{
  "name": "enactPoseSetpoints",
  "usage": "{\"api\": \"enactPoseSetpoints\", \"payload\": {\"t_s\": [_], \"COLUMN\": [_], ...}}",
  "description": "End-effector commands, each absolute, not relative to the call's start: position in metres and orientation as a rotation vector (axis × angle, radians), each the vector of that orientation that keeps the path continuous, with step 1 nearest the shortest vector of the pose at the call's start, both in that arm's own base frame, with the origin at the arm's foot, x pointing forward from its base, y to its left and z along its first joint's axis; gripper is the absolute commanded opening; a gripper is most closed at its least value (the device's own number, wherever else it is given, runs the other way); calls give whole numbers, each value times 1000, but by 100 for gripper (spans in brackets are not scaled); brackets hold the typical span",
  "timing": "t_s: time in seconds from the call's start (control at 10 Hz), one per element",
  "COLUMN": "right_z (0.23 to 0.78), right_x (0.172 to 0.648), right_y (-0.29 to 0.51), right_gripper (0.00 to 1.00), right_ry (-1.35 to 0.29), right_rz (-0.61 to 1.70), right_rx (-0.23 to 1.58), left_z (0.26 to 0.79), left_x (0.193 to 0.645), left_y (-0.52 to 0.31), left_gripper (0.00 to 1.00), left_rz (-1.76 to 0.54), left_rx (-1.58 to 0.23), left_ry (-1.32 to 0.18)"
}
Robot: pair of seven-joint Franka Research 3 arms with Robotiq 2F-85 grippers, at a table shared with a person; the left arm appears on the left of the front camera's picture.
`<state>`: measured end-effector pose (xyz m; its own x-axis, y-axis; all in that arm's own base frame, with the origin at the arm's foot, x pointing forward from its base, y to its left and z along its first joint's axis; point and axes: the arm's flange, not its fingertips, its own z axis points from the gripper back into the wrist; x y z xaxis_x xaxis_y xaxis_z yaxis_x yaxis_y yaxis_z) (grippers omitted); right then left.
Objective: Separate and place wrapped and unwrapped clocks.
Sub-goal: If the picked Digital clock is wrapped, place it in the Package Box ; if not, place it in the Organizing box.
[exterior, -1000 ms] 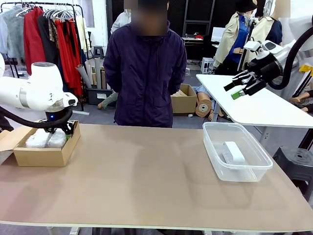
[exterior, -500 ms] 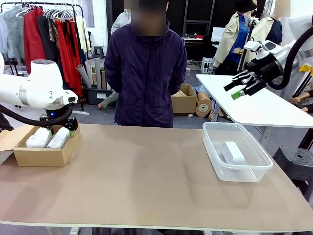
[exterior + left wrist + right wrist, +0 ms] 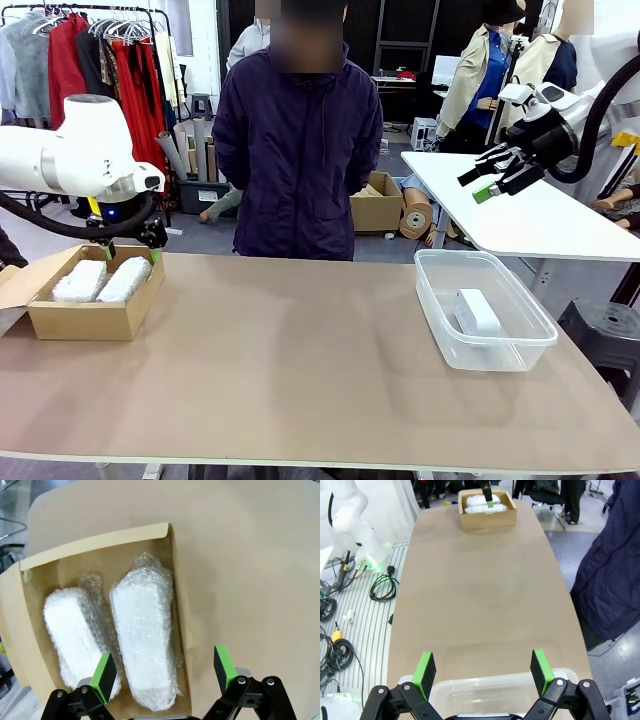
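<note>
Two bubble-wrapped clocks are lying side by side in a cardboard box [image 3: 92, 310] at the far left of the table [image 3: 300, 370]: one wrapped clock [image 3: 78, 281] on the left, the other wrapped clock [image 3: 124, 279] on the right. The left pincer [image 3: 130, 250] is hanging just above the box's far right corner, its fingers spread wide and holding nothing. From the left wrist camera, the right-hand bundle [image 3: 145, 640] is sitting below and between the green pads [image 3: 104, 677].

The bare white clock [image 3: 476, 311] is lying inside a clear tub [image 3: 440, 290] at the right of the table. The right pincer [image 3: 484, 181] is hanging well above the tub, wide open and empty.

A person [image 3: 298, 140] is standing at the far side.
</note>
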<state>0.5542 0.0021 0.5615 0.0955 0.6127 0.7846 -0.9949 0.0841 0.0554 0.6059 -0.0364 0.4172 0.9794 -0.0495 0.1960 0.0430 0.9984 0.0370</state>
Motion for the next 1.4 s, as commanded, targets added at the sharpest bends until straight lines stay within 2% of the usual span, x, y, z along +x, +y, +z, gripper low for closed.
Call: {"api": "enactPoseSetpoints", "payload": {"t_s": [0.0,1.0,1.1,1.3], "right_z": [563,563,563,563], "right_x": [553,553,553,553], "right_y": [3,3,3,3], "right_gripper": [100,100,100,100], "right_ry": [-691,-691,-691,-691], "right_rz": [1356,1356,1356,1356], "right_rx": [705,705,705,705], "left_z": [428,416,418,447], "left_x": [604,606,604,600], "left_y": [-37,-39,-50,-49], "left_gripper": [100,100,100,100], "left_rz": [-62,-50,-165,-274], "left_rx": [25,33,49,-172], "left_ry": [-173,-185,-149,-29]}}
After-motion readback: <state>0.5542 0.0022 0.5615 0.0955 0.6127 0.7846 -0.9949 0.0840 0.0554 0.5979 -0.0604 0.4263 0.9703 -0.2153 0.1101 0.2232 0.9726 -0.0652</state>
